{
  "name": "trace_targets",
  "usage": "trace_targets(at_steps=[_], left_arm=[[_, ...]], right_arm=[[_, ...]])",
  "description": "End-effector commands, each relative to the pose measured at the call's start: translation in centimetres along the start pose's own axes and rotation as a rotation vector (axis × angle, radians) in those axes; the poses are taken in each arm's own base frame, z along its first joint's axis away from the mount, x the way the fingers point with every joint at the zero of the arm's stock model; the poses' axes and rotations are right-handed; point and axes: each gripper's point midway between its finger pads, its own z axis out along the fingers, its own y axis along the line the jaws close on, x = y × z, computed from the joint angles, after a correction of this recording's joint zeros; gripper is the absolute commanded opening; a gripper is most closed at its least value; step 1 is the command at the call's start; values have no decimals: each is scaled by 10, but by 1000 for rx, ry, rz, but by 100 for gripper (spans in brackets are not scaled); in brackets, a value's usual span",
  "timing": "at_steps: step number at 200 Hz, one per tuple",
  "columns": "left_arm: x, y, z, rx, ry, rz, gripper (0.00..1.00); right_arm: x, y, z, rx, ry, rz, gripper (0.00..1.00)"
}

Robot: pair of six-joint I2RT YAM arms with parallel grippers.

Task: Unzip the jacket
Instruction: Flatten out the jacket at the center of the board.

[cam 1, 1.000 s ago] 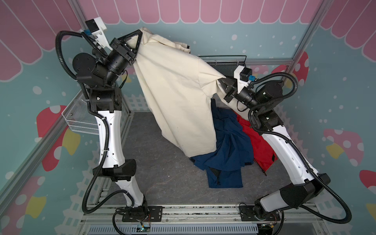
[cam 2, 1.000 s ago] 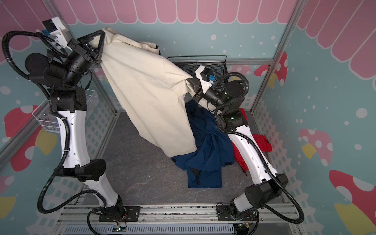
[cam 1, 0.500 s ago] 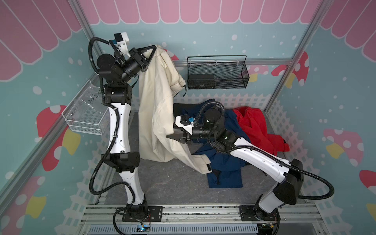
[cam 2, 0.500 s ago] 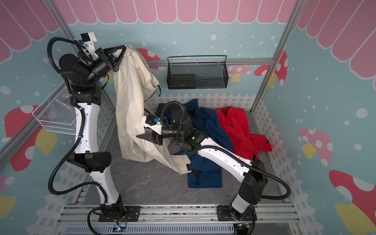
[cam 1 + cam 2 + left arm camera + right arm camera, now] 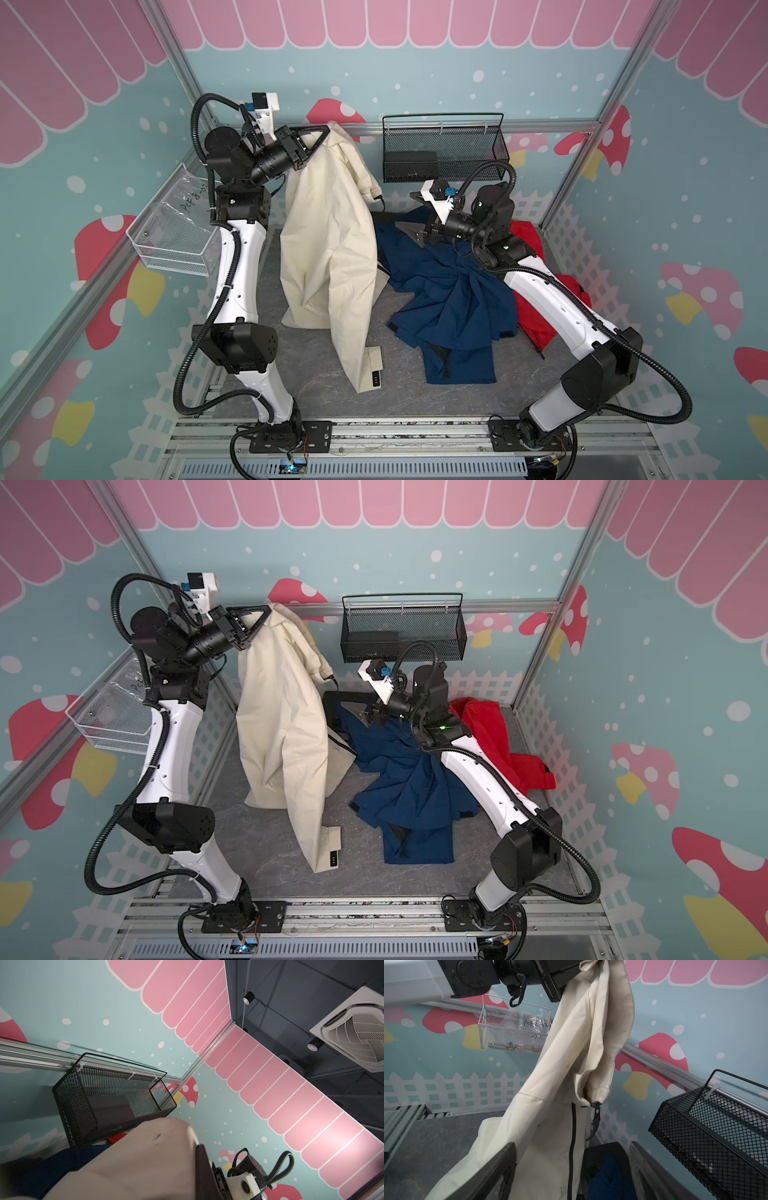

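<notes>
Left arm (image 5: 237, 266) and right arm (image 5: 552, 299) match: white curved shells dotted with small screw holes, bulky black joints, black base plates (image 5: 291, 436). A ribbed black hose (image 5: 183, 365) loops along each. White wrist camera mounts (image 5: 266, 109) carry blue plugs. End effector fingers (image 5: 409, 230) are dark triangles

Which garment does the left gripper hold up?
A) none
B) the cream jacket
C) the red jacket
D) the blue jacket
B: the left gripper is shut on the top of the cream jacket, which hangs from it; the blue jacket and the red jacket lie on the floor.
</notes>
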Motion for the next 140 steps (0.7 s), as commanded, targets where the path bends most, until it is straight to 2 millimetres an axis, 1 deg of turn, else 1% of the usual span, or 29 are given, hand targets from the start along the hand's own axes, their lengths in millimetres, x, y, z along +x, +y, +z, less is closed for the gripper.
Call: trace_targets(at_steps=[1, 18, 24, 46, 62, 67, 68, 69, 72, 97, 105, 112, 120, 127, 136, 140], left_arm=[[10, -42, -2, 119, 54, 101, 0], [17, -40, 1, 137, 70, 91, 0], [18, -40, 2, 140, 73, 90, 0], [28, -39, 10, 159, 103, 78, 0], [32, -38, 15, 168, 112, 71, 0], [32, -38, 16, 170, 115, 68, 0], [32, -38, 16, 170, 116, 67, 0], [33, -38, 16, 170, 116, 67, 0], [33, -37, 17, 170, 118, 64, 0], [37, -40, 23, 185, 135, 58, 0], [39, -41, 25, 193, 147, 57, 0], [41, -43, 27, 199, 155, 55, 0], [42, -44, 28, 204, 163, 54, 0], [43, -46, 29, 207, 168, 54, 0], [44, -44, 29, 199, 172, 52, 0], [44, -43, 29, 189, 174, 46, 7]], right_arm=[[-13, -5, 5, -76, -35, 16, 84], [-16, -5, 14, -134, -51, 67, 81], [-17, -8, 18, -134, -55, 94, 80], [-14, -21, 33, -114, -55, 160, 80], [-14, -26, 44, -124, -61, 181, 80], [-21, -27, 43, -123, -73, 176, 80], [-14, -28, 48, -125, -63, 187, 80], [-10, -29, 50, -127, -59, 192, 80], [-6, -30, 54, -132, -53, 201, 81], [2, -31, 74, -153, -43, 228, 80], [5, -33, 80, -153, -42, 241, 78], [4, -36, 83, -155, -49, 250, 73], [5, -37, 87, -164, -54, 256, 62], [3, -38, 89, -172, -61, 260, 48], [-1, -38, 89, -175, -72, 255, 25], [-4, -39, 89, -173, -78, 251, 15]])
